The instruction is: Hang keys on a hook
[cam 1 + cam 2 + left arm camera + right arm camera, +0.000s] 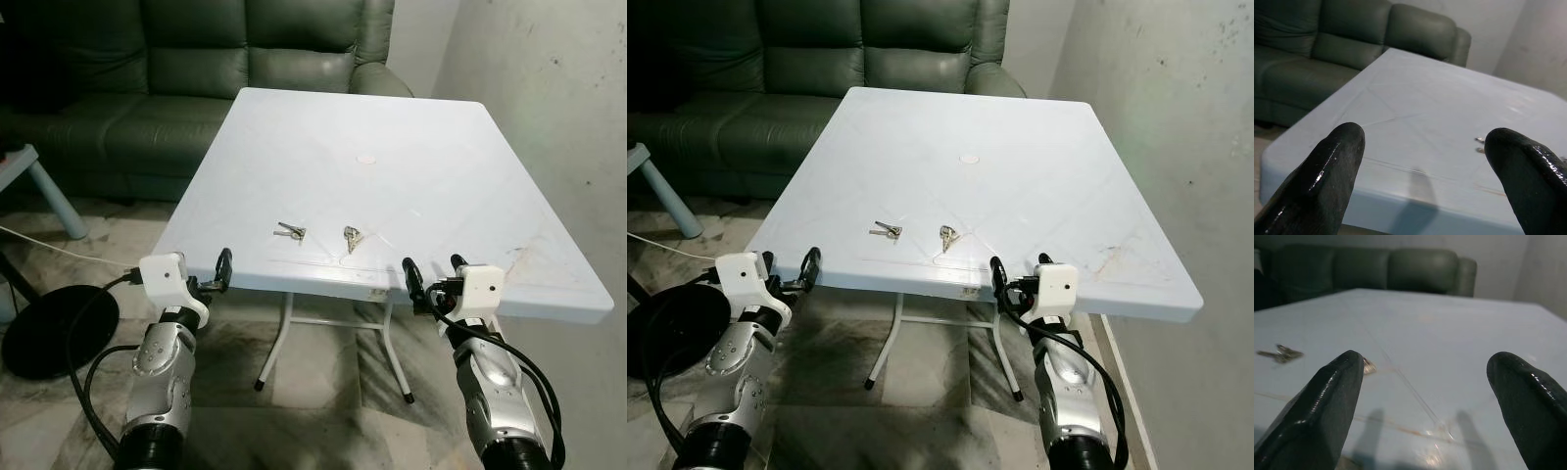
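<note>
A: Where are the keys?

B: Two small sets lie flat on the white worktop [441, 166], close to its near edge. One set of keys [291, 231] is toward the left, the other set [351, 236] just beside it on the right, apart from each other.

A: And the arms?

B: The left end effector [217, 270] sits at the worktop's near edge, fingers spread wide, holding nothing. The right end effector [432, 271] is at the same edge further right, also spread wide and empty. Neither touches the keys.

A: What's around?

B: A dark green sofa [196, 69] stands behind the worktop, a grey wall [558, 88] on the right, and a round black base [59, 328] on the floor at the left.
</note>
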